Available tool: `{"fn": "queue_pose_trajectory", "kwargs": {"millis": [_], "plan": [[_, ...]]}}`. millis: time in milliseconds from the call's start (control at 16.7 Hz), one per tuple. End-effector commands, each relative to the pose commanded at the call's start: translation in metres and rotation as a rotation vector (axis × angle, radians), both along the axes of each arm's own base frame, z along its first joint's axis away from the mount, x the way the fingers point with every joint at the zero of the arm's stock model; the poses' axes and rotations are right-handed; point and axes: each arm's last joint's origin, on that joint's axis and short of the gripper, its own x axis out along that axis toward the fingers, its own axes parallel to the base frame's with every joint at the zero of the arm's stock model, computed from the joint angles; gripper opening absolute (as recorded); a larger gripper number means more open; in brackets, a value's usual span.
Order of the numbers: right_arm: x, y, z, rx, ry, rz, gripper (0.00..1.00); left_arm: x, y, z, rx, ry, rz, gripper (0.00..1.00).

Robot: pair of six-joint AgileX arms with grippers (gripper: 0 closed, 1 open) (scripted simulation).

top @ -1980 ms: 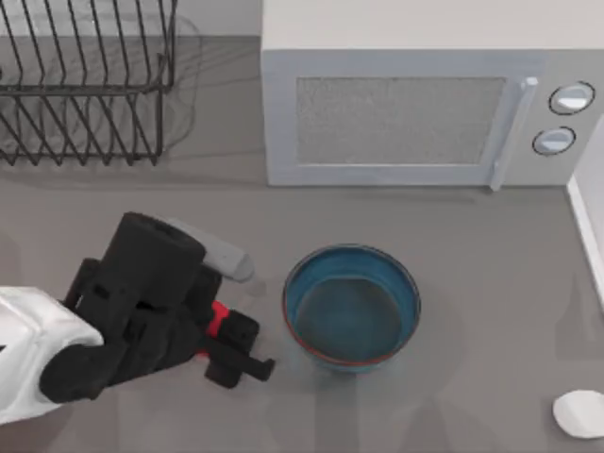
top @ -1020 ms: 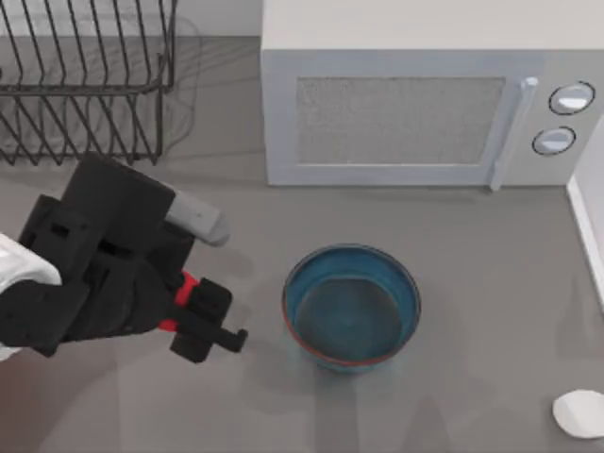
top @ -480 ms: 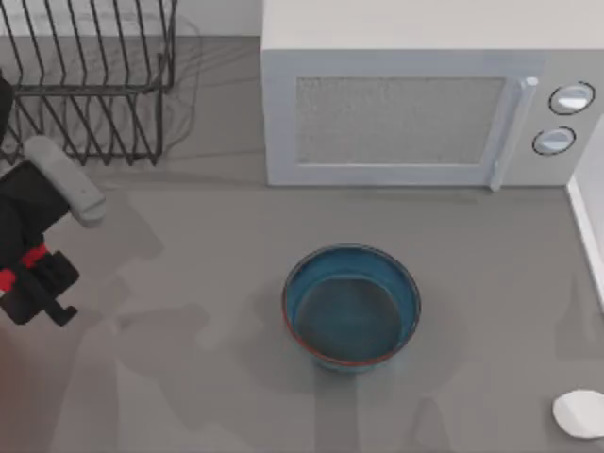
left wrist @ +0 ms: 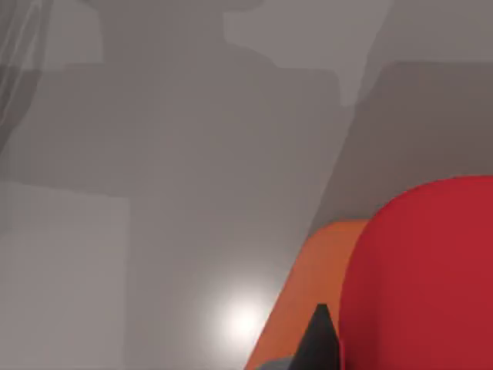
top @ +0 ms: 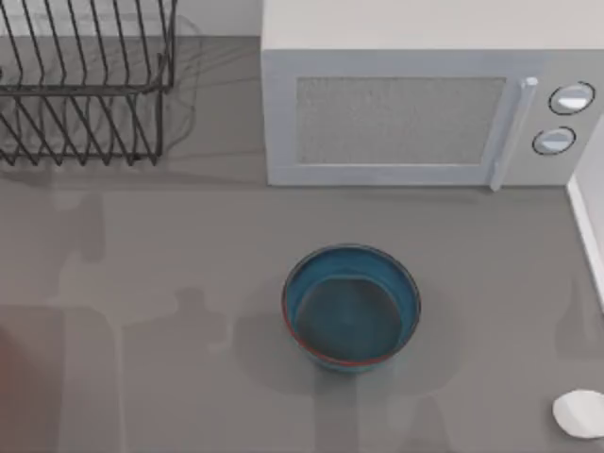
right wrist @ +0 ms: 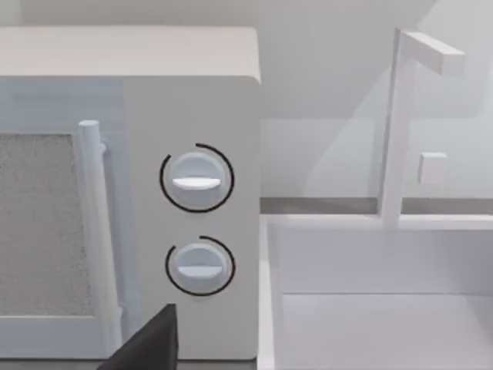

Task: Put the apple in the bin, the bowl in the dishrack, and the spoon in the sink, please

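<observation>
Rendered kitchen counter, boxy white microwave point(top: 429, 94) at twelve o'clock, black thin-wire dishrack point(top: 85, 80) at ten o'clock, white sink point(right wrist: 381, 297) at three o'clock

Teal-blue bowl point(top: 351, 308) with reddish-brown rim, black wire dishrack point(top: 85, 80), bright red apple point(left wrist: 427, 277), white spoon point(top: 579, 413).

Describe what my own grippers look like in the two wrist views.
The left gripper appears as a dark grey wedge that narrows to a point. The right gripper appears as a matte black angular piece with a slanted edge. No cables or markings are visible on either.
</observation>
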Motion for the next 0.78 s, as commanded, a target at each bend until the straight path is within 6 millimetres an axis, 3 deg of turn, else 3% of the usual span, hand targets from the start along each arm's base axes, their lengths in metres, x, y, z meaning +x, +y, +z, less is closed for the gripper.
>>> {"fn": "queue_pose_trajectory", "kwargs": {"millis": [360, 780], "plan": [[0.000, 0.000, 0.000, 0.000, 0.000, 0.000, 1.00, -0.019, 0.036, 0.018, -0.024, 0.121, -0.245, 0.00], [0.000, 0.000, 0.000, 0.000, 0.000, 0.000, 1.00, -0.022, 0.036, 0.023, -0.043, 0.121, -0.287, 0.00]]}}
